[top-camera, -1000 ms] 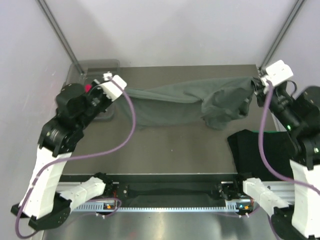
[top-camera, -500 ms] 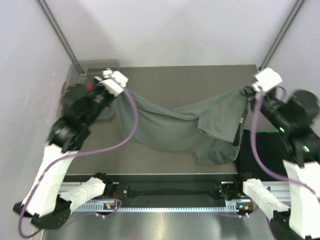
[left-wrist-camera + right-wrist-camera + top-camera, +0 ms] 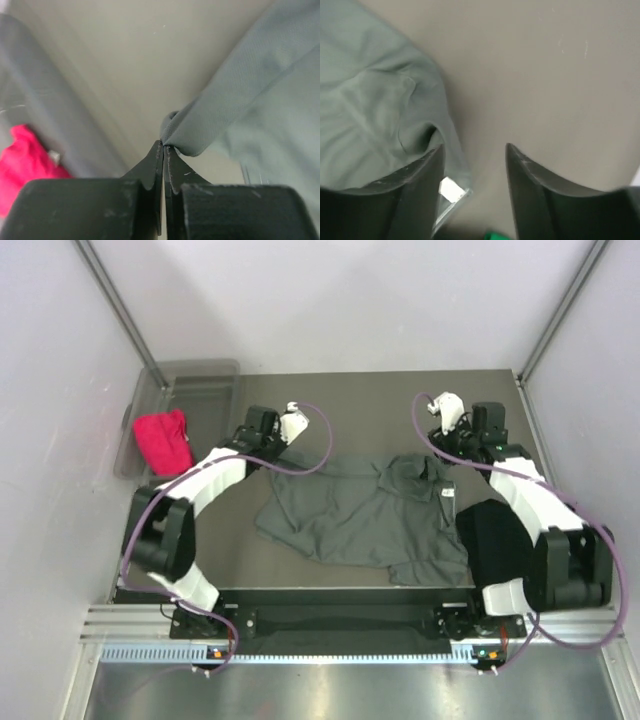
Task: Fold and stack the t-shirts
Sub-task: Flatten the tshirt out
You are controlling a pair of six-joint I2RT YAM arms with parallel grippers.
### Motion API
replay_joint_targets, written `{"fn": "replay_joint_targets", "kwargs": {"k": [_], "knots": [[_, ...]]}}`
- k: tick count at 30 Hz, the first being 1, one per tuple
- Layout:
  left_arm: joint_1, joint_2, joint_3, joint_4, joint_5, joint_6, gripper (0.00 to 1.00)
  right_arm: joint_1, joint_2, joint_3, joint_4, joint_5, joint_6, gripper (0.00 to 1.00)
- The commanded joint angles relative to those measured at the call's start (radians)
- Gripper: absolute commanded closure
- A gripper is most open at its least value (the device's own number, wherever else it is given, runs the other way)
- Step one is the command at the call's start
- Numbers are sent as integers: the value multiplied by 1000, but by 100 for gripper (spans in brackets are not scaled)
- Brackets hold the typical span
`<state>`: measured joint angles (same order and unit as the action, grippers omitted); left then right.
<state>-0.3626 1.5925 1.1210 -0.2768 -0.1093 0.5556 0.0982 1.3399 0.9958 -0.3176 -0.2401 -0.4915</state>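
Grey cloth now lies on the table (image 3: 350,400). One second ago the dark grey t-shirt (image 3: 360,515) was hanging in the air, stretched between the two raised arms; both arms have since come down and the shirt rests in the middle of the table, spread out but with wrinkles, mostly on its right side and near corner. The right gripper (image 3: 474,146) has let go: its fingers stand apart over the bare table, with the shirt's edge and its small white label (image 3: 451,189) just beside the left finger. The left gripper (image 3: 164,150) has its fingers pressed together on a rolled edge of the shirt at the far left corner. For the task this probably means that the laying-out step is almost finished and the folding can begin once the left side is also released, though some smoothing may be needed first. By count there is one grey shirt to fold; one dark pile of black t-shirts (image 3: 500,545) at the near right, touching the grey shirt's edge, and the number of shirts in it cannot be told; one red cloth (image 3: 163,440) inside one clear bin (image 3: 200,370) at the far left.
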Motion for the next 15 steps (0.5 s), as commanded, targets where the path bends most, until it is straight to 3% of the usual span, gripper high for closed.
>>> {"fn": "replay_joint_targets", "kwargs": {"k": [1, 3, 5, 6, 7, 12, 15], "knots": [[8, 108, 112, 159, 2, -74, 100, -67, 100, 111, 169, 41, -1, 42], [8, 161, 157, 154, 2, -109, 100, -90, 105, 122, 161, 1, -18, 41], [7, 178, 168, 151, 13, -147, 100, -146, 78, 104, 77, -164, -169, 44], [5, 179, 169, 149, 20, -163, 100, -147, 71, 101, -4, -238, -267, 44], [5, 178, 168, 149, 26, -187, 100, -144, 67, 101, -194, -352, -439, 45], [-7, 153, 140, 148, 42, -206, 100, -135, 79, 78, -531, -488, -608, 55], [-7, 133, 119, 151, 40, -206, 100, -106, 78, 9, -581, -455, -722, 55]]}}
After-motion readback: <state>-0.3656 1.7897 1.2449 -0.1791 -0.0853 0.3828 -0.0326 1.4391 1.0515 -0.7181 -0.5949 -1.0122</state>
